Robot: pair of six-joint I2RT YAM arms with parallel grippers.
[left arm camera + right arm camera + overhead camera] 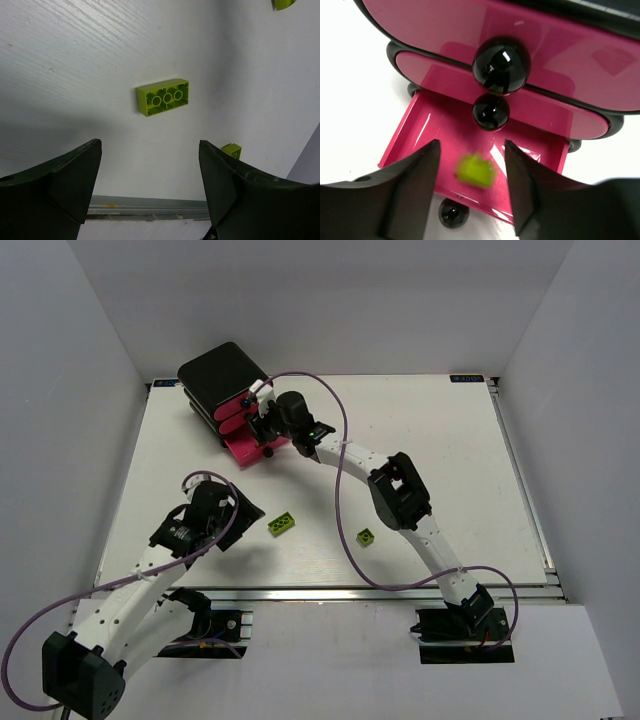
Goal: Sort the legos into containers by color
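Note:
The black cabinet (220, 375) stands at the back left with three magenta drawers. Its bottom drawer (400, 135) is pulled out; the two above are shut. My right gripper (472, 145) is open over the pulled-out drawer, and a blurred lime brick (476, 171) shows between its fingers, touching neither, above the drawer floor. My left gripper (150, 170) is open and empty, just short of a lime two-by-four brick (163, 97) lying studs-down on the table. A small lime brick (231, 150) lies by its right finger. No dark green or purple bricks show.
In the top view the larger lime brick (282, 524) lies mid-table and the small one (366, 537) to its right, near the right arm's elbow. Another lime piece (282, 4) shows at the left wrist view's top edge. Three black knobs (501, 65) face the right gripper.

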